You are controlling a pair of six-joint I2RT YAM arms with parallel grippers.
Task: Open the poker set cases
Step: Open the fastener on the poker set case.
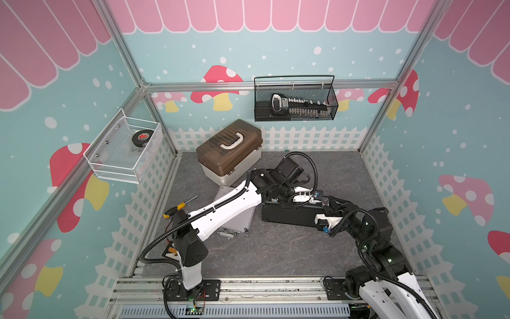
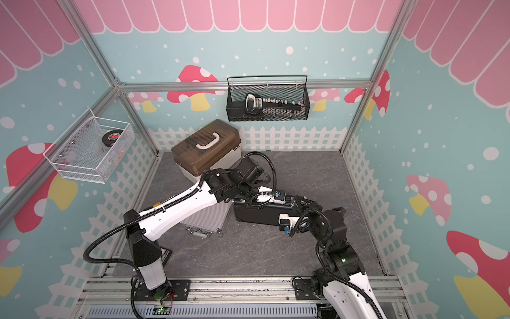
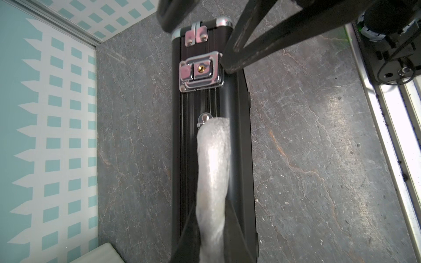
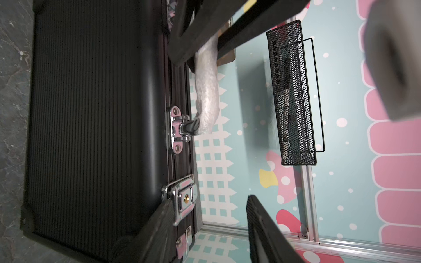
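The black poker case [image 1: 289,215] [image 2: 256,215] stands on its edge at mid-floor, its padded handle [image 3: 213,159] [image 4: 206,91] on top. My left gripper [image 3: 210,202] [image 1: 305,195] is shut on that handle. My right gripper [image 4: 209,200] [image 1: 328,201] is open at the case's right end. One of its fingers [image 4: 159,223] lies against the case beside a closed chrome latch [image 4: 182,198] [image 3: 200,71], and the other finger hangs in the air. The silver poker case [image 1: 237,218] [image 2: 205,218] lies flat and closed, partly hidden under my left arm.
A cream box with a brown lid [image 1: 229,152] stands behind the cases. A yellow-handled screwdriver [image 1: 179,205] lies by the left wall. A black mesh basket [image 1: 295,99] hangs on the back wall. A white basket [image 1: 124,146] hangs on the left wall.
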